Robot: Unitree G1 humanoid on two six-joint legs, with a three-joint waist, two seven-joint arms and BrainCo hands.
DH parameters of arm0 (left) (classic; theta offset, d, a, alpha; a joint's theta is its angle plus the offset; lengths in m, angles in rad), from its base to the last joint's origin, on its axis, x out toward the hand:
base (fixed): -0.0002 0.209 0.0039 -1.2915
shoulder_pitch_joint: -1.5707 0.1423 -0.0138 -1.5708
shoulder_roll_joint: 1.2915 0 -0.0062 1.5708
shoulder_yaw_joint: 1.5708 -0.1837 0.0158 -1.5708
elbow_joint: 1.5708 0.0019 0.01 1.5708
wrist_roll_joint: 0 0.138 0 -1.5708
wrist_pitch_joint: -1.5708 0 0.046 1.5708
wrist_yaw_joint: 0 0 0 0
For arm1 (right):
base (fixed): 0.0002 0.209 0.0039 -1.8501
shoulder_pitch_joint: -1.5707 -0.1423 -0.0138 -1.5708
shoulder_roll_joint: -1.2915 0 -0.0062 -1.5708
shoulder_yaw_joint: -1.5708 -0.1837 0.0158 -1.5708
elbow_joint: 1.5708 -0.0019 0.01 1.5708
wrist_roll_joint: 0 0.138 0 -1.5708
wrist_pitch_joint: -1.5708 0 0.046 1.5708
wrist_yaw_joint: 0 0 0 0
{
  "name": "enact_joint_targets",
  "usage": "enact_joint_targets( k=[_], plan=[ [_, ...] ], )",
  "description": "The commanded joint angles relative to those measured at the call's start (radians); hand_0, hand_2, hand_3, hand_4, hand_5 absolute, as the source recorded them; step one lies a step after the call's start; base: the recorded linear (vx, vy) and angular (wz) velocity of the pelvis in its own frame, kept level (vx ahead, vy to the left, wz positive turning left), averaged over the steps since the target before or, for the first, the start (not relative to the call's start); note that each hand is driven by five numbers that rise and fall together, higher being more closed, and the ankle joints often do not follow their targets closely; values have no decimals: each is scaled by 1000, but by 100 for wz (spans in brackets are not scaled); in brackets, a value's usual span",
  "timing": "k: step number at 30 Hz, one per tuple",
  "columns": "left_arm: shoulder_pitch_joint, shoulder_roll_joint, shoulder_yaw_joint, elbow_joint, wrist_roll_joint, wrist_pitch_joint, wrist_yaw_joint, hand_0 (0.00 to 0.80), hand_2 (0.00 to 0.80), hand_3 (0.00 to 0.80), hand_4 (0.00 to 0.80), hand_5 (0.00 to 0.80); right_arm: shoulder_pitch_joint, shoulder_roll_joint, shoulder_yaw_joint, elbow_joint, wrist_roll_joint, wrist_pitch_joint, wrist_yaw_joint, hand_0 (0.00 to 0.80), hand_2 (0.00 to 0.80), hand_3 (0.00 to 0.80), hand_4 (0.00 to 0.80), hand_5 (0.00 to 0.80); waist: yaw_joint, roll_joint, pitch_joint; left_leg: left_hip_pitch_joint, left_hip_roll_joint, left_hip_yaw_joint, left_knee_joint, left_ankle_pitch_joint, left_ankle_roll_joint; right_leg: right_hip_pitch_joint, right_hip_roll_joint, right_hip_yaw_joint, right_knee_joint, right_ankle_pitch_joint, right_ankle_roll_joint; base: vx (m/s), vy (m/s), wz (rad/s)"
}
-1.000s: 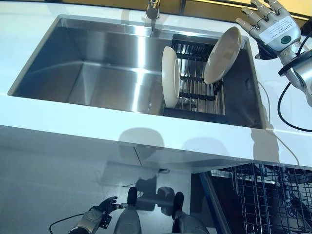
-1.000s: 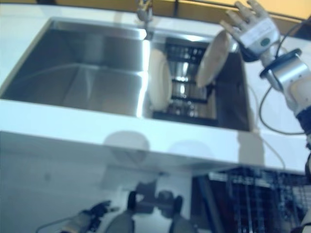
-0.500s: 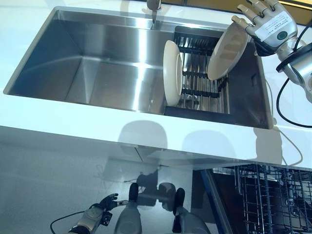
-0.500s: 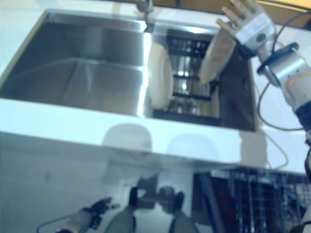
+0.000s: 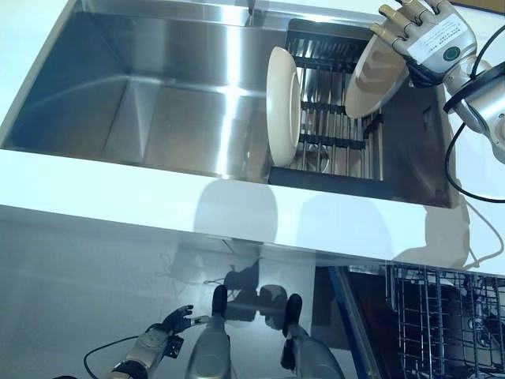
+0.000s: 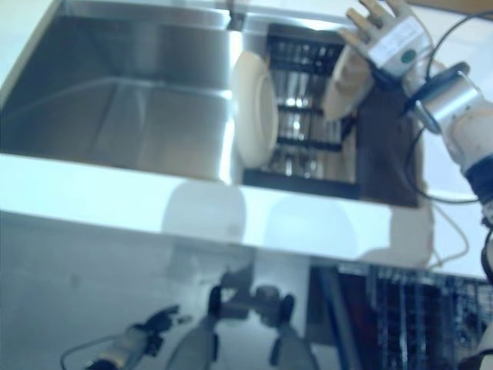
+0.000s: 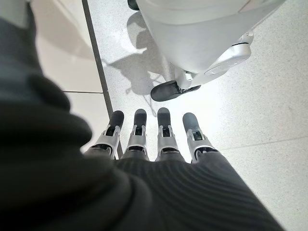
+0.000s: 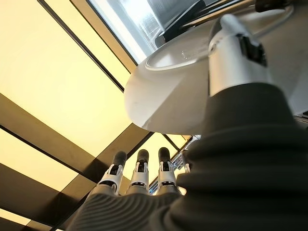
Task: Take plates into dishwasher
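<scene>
two plates [image 5: 282, 106] stand in a rack [image 5: 335, 126] inside the steel sink [image 5: 158, 95]; right hand [image 5: 422, 35] open behind the far plate [image 5: 377, 75], left hand [image 7: 154, 139] open over the floor [image 7: 269, 96].

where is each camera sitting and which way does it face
Left eye view: on the head, looking down at the sink, two plates in the rack; right hand at the tilted plate, left hand low.
Right eye view: beside it, same scene.
Left wrist view: along straight fingers at the floor.
Right wrist view: past its fingers, the tilted plate close.
Shared: that plate in eye and right wrist views.
</scene>
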Motion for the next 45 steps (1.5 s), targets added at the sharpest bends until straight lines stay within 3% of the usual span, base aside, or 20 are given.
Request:
enact_joint_targets(
  k=[1, 45],
  plan=[
    [-20, 8, -49, 4, -39, -22, -5, 0, 0, 0, 0, 0, -159, -17, 71, 4, -21, 55, 5, 0, 0, 0, 0, 0, 17, -33, -6, -14, -8, -18, -4, -22, 20, 8, -67, 4, 7, 8, 80, 0, 0, 0],
    [-21, 4, -46, -10, -88, -57, 2, 0, 0, 0, 0, 0, -163, -20, 92, 2, -83, 57, 90, 0, 0, 0, 0, 0, 1, -25, 29, -19, -3, 11, -4, -20, 18, -15, -68, 12, 9, 19, 81, 0, 0, 0]
  ],
)
